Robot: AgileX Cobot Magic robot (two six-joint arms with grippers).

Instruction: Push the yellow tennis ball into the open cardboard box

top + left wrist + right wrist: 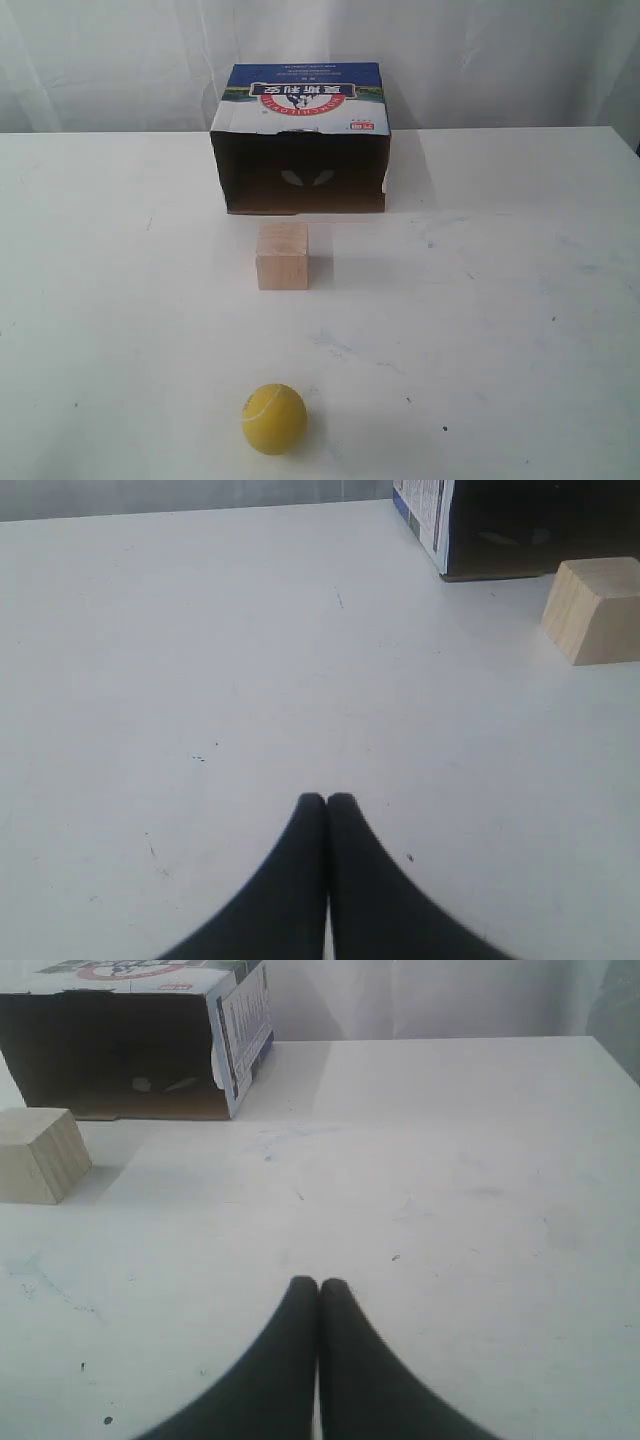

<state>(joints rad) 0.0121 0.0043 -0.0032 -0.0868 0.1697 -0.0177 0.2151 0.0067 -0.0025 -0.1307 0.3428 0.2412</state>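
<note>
The yellow tennis ball [274, 418] rests near the front edge of the white table in the exterior view; neither wrist view shows it. The open cardboard box [300, 140] lies at the back with its dark opening facing the ball; its corner shows as the box [500, 530] in the left wrist view and the box [130, 1050] in the right wrist view. Neither arm appears in the exterior view. My left gripper [326, 800] is shut with nothing in it, over bare table. Likewise shut and holding nothing is my right gripper [319, 1284].
A pale wooden cube [282, 256] stands between the ball and the box opening, also seen as the cube [598, 610] and the cube [38, 1154]. A white curtain hangs behind the white table [500, 300].
</note>
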